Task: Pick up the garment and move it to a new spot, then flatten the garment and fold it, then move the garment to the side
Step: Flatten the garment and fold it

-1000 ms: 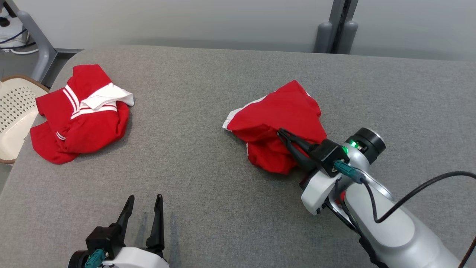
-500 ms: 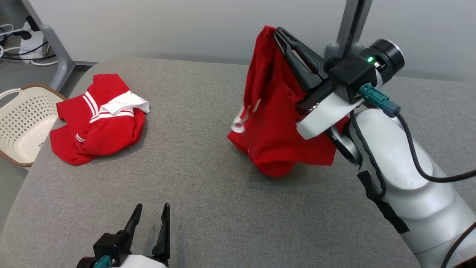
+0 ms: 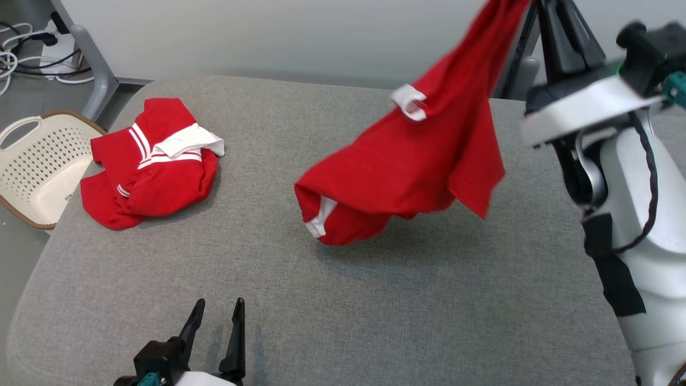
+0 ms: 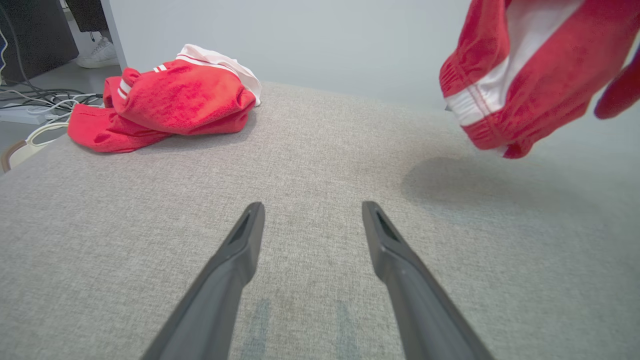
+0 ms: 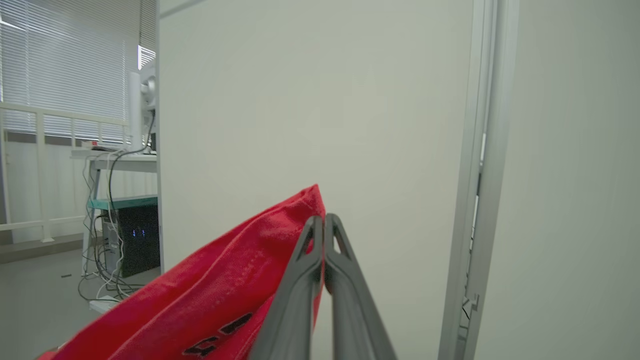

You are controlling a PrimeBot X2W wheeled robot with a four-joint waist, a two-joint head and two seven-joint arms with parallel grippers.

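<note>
Right gripper (image 5: pixel 324 220) first: the two dark fingers are pressed tight together with a fold of the red cotton garment with white trim (image 3: pixel 407 161) nipped between them, right at the cloth's top edge. And look at the difference. A second ago that gripper was down on the grey fabric-covered table (image 3: pixel 375 300), biting into the crumpled heap; now the arm is up high and the garment is strung out below it, trailing down and to the robot's left. It's clear of the surface, with its shadow beneath it in the left wrist view.

So the pick-up looks done, and I'd call this the carry to a new spot. Flattening and folding are still to come.

The left gripper (image 3: pixel 217 321) sits low at the near edge, fingers spread wide and holding nothing. At the far left a second red-and-white garment, crumpled (image 3: pixel 155 161), lies untouched beside the cream perforated basket (image 3: pixel 37 166).
</note>
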